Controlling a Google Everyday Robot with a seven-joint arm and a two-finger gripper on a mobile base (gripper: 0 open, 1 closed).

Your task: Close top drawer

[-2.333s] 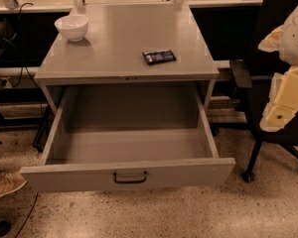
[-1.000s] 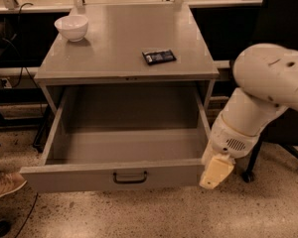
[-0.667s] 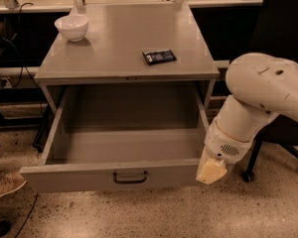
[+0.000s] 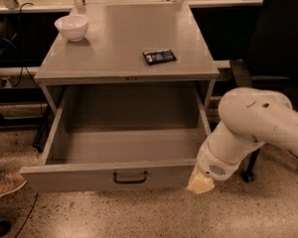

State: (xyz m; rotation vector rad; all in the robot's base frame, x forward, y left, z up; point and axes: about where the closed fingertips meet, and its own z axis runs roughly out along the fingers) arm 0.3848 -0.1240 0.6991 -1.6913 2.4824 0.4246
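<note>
- The cream-tipped gripper [image 4: 201, 184] on the white robot arm [image 4: 248, 128] hangs low, at the right end of the drawer's front panel. It is pressed together, but I cannot tell whether it touches the panel.
- The wide grey metal top drawer [image 4: 89, 178] stands pulled fully out and looks empty, with its dark loop handle [image 4: 130, 177] at the centre of the front.
- The push is best placed flat on the front and nearer the handle, since pressing at the right corner could skew the drawer and jam it.
- Drive straight and steadily toward the grey metal cabinet [image 4: 124, 76] until the front meets the frame.
- A white bowl [image 4: 72, 27] and a dark flat packet [image 4: 159, 56] lie on the cabinet's top surface, and a slam might jolt them.
</note>
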